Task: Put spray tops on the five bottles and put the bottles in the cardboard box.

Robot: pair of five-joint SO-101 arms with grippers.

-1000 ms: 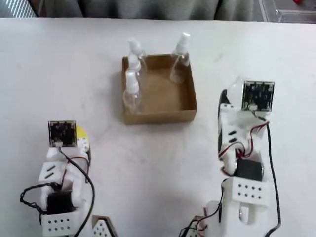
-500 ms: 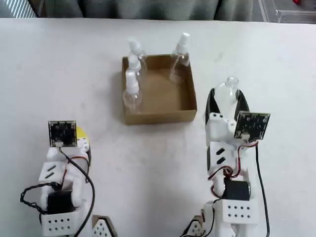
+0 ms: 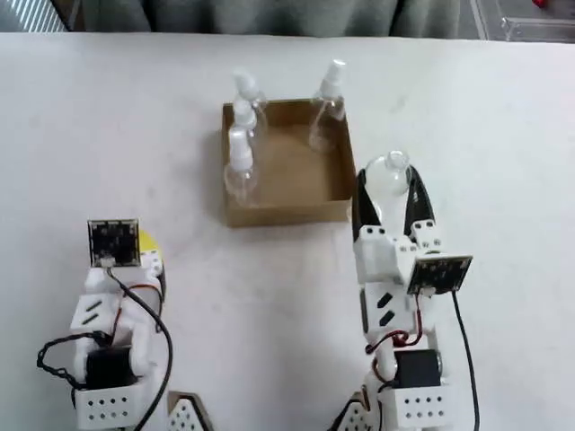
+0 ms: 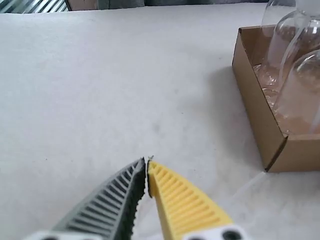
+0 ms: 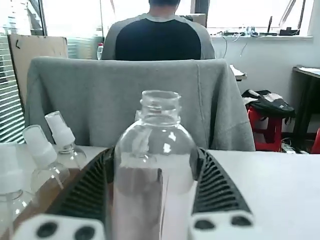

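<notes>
A clear bottle [image 3: 393, 171] with a bare neck and no spray top stands upright between the black fingers of my right gripper [image 3: 392, 182], which is shut on it just right of the cardboard box [image 3: 289, 212]. In the right wrist view the bottle [image 5: 154, 165] sits between both fingers [image 5: 85, 185] of the right gripper [image 5: 155, 161]. Several bottles with white spray tops [image 3: 241, 135] stand in the box, most along its left wall and one [image 3: 328, 108] at the far right corner. My left gripper [image 4: 146, 165] is shut and holds nothing, low over the table at the front left [image 3: 146, 247].
The box corner [image 4: 272, 145] lies to one side of the left gripper, with bare white table between them. A grey draped chair back [image 5: 135, 100] stands beyond the table's far edge. Open table lies left of the box and far right.
The right arm has drawn back toward the front and a little left, carrying the open-necked bottle closer to the box's right wall. The left arm has not moved.
</notes>
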